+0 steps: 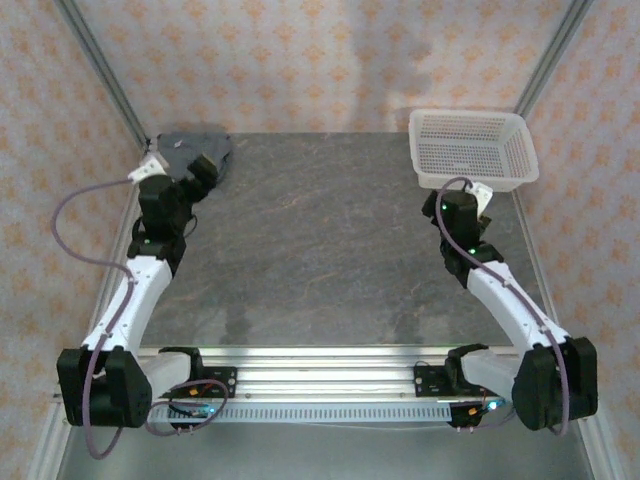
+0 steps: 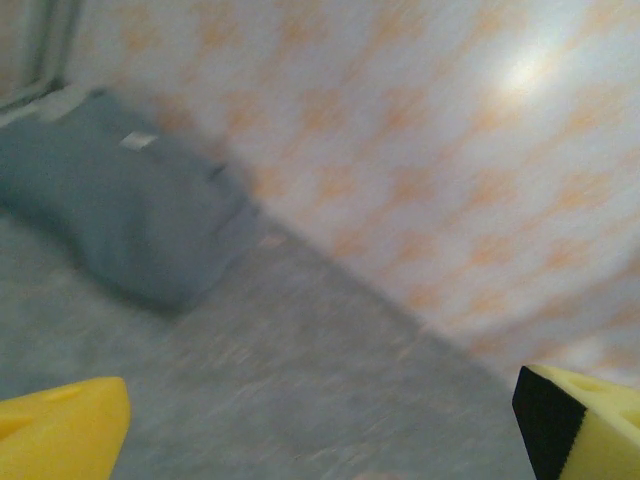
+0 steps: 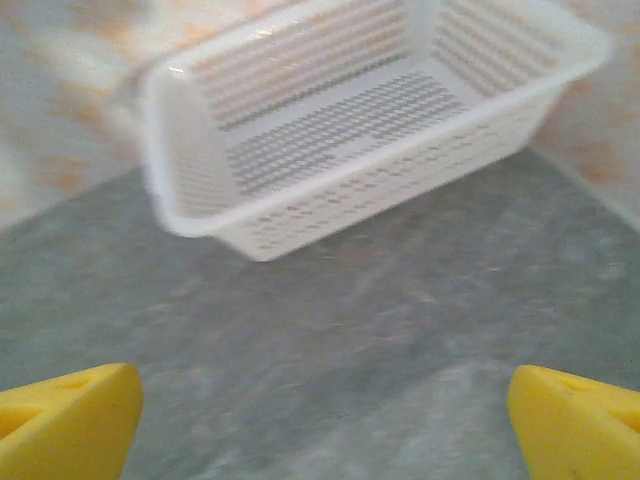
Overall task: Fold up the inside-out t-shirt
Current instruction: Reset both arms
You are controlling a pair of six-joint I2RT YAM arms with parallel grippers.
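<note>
While both arms hover over the table (image 1: 320,250), I see the shirt (image 2: 120,210) heaped in the far left corner, just ahead of my left gripper (image 2: 320,425), whose fingers stand wide and empty. My right gripper (image 3: 325,415), equally wide and empty, faces the basket (image 3: 350,130).

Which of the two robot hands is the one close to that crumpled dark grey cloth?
The left hand, beside the bunched dark slate-grey t-shirt at far left. The right hand faces the white plastic mesh basket instead.
</note>
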